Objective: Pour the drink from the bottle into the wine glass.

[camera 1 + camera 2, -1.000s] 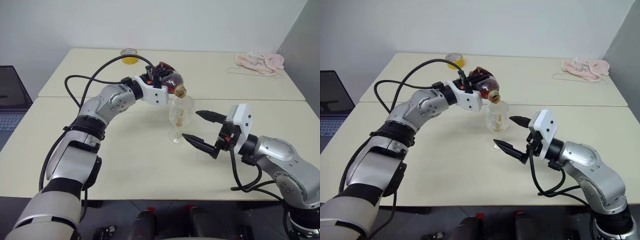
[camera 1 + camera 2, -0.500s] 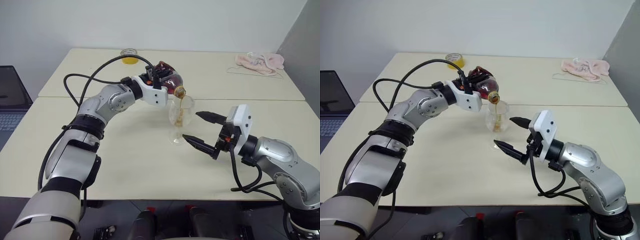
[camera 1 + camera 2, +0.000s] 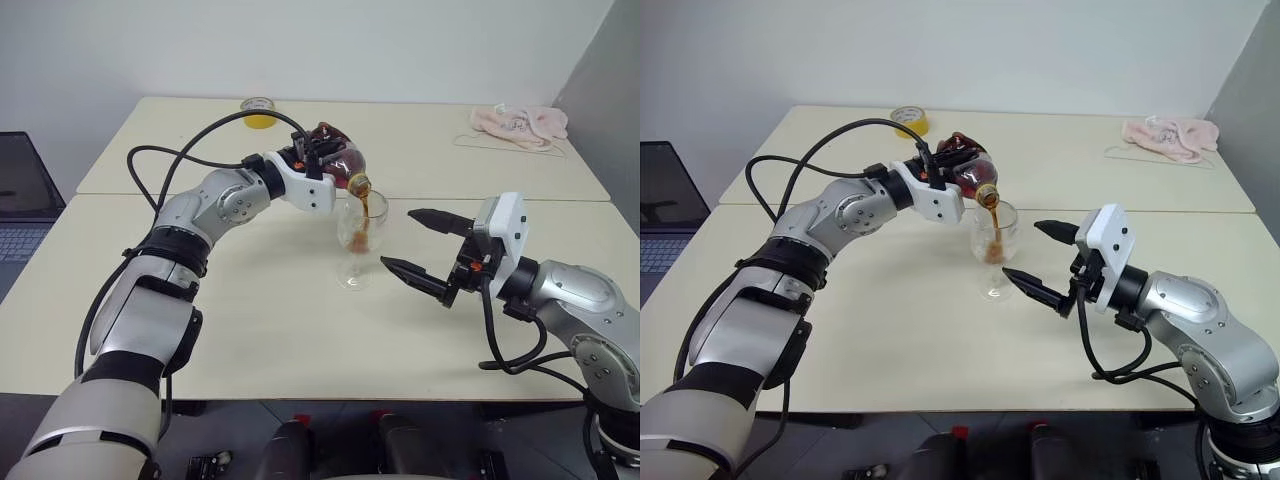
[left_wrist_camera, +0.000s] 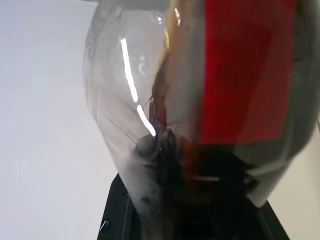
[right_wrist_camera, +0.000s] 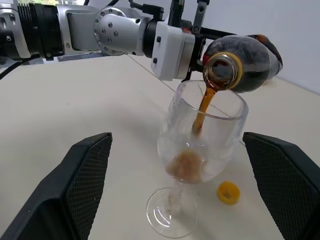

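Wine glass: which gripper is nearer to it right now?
Left. The left gripper holds the bottle tipped over the wine glass; the right gripper stands open, apart beside it.

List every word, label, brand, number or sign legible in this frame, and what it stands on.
None can be read.
The bottle has a red label band: no lettering can be made out on it.
The yellow tape roll: any print on it is too small to tell.
The wine glass, the loose yellow cap and the pink cloth: no marks visible.
The laptop at the edge: screen dark, keys unreadable.
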`<move>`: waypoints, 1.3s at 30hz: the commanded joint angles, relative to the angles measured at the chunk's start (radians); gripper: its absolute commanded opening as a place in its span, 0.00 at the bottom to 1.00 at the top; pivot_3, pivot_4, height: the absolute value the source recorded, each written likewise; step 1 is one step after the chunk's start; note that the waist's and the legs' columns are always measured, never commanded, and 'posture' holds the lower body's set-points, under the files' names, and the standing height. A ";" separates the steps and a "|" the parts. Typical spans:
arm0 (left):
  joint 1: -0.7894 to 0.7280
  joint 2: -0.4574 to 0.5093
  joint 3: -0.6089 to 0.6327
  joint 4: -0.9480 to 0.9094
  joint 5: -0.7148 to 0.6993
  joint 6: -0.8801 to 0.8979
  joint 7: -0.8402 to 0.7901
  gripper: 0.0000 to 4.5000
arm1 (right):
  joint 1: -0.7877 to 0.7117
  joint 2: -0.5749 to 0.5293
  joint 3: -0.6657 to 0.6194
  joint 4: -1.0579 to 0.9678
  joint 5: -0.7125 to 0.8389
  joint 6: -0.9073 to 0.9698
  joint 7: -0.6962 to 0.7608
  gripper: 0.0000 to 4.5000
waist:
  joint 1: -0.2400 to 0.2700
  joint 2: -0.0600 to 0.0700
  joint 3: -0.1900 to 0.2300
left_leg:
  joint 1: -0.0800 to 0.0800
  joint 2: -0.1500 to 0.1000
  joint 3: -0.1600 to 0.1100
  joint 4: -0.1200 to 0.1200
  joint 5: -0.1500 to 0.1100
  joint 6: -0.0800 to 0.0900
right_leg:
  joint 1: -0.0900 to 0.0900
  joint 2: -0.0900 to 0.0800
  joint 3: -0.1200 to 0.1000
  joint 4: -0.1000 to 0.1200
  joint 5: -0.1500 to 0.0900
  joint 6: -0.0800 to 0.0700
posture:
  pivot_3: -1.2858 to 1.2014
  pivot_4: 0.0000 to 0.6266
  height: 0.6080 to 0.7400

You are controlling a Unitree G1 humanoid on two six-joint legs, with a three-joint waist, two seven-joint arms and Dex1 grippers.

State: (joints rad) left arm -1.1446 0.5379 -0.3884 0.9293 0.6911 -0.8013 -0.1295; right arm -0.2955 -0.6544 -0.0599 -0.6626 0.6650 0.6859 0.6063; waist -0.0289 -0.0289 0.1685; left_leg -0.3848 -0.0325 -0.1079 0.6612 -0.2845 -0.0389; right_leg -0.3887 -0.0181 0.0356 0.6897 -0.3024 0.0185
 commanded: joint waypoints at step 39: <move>-0.052 0.020 0.004 -0.020 0.013 -0.033 0.039 0.17 | 0.034 -0.005 -0.012 -0.040 0.014 -0.033 0.010 1.00 | 0.000 0.000 0.000 | 0.000 0.000 0.000 0.000 0.000 0.000 | 0.000 0.000 0.000 0.000 0.000 0.000 | 0.52 0.24 1.00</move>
State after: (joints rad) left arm -1.1557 0.5432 -0.3889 0.9432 0.7108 -0.8195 -0.1180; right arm -0.2582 -0.6586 -0.0574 -0.6676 0.6844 0.6823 0.6098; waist -0.0289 -0.0290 0.1684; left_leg -0.3847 -0.0325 -0.1076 0.6615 -0.2846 -0.0388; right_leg -0.3887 -0.0181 0.0357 0.6901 -0.3024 0.0185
